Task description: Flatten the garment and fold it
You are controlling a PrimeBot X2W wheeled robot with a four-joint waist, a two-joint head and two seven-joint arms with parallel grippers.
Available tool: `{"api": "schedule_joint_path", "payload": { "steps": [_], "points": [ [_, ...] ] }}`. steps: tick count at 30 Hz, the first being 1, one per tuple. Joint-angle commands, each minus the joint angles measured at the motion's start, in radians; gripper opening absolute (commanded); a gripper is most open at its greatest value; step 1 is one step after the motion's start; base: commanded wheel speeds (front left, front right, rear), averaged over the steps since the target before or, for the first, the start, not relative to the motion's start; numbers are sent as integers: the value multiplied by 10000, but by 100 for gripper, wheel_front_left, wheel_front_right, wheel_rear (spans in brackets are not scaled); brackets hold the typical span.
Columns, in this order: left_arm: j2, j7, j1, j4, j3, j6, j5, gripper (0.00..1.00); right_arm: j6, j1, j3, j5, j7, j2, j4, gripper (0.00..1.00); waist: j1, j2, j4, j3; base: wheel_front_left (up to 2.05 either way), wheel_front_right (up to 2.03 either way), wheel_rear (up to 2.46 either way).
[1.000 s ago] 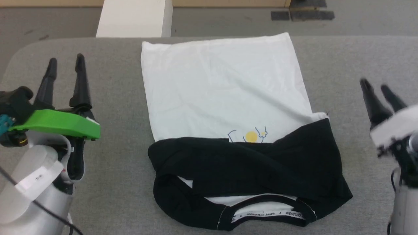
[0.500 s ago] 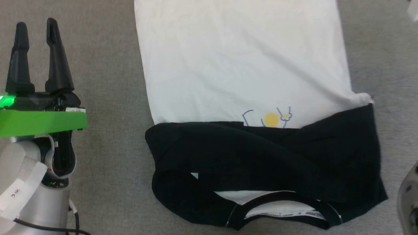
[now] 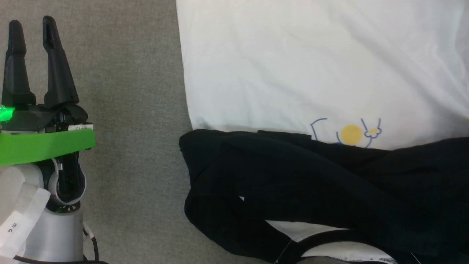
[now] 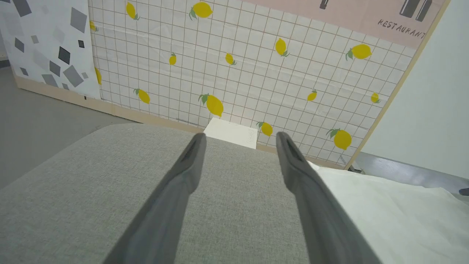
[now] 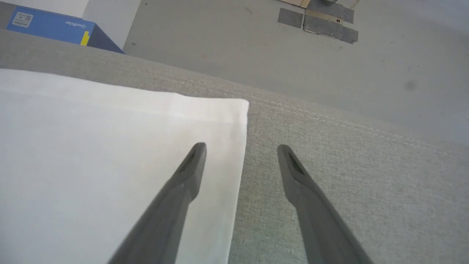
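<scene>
**A:** Where is the garment from the left gripper's side?

**B:** The garment [image 3: 293,73] lies on the grey counter [image 3: 128,91], off to the right of the left gripper [image 3: 31,22] and well clear of it. The white body runs up past the level of its fingertips. The black sleeves [image 3: 311,176] are folded across lower down, about level with its wrist, just under the blue-and-yellow print [image 3: 350,134].

**A:** And its jaws?

**B:** Spread wide, nothing between them, bare counter beneath.

**A:** The right gripper?

**B:** The right gripper [image 5: 241,146] is also wide and empty. It straddles the garment's side edge. In its wrist view, the left-hand finger is over white cloth and the right-hand finger over counter. The hem corner lies just ahead of the tips. I can't tell whether it touches the cloth.
</scene>
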Motion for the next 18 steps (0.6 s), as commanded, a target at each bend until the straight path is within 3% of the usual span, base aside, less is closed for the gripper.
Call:
{"api": "schedule_joint_path", "payload": {
  "steps": [1,12,13,14,18],
  "points": [
    [-68,-47,82,-19,68,-101,60,100,-13,-205,94,-62,59,-101,126,100,-2,0,375,410,0,0,0],
    [-309,-47,-2,185,163,-337,106,100,-13,-441,435,73,963,-302,829,100,-2,0,446,655,0,0,0],
    [-300,-47,-2,220,149,-345,109,100,-13,-451,418,83,1039,-314,853,38,-2,0,443,659,0,0,0],
    [-305,-47,-14,247,145,-353,95,100,-13,-511,369,79,1163,-299,853,0,-2,0,440,650,0,0,0],
    [-259,-47,-47,332,126,-373,74,100,-13,-661,103,-103,1418,-192,671,0,-2,0,391,604,0,0,0]
  ]
}}
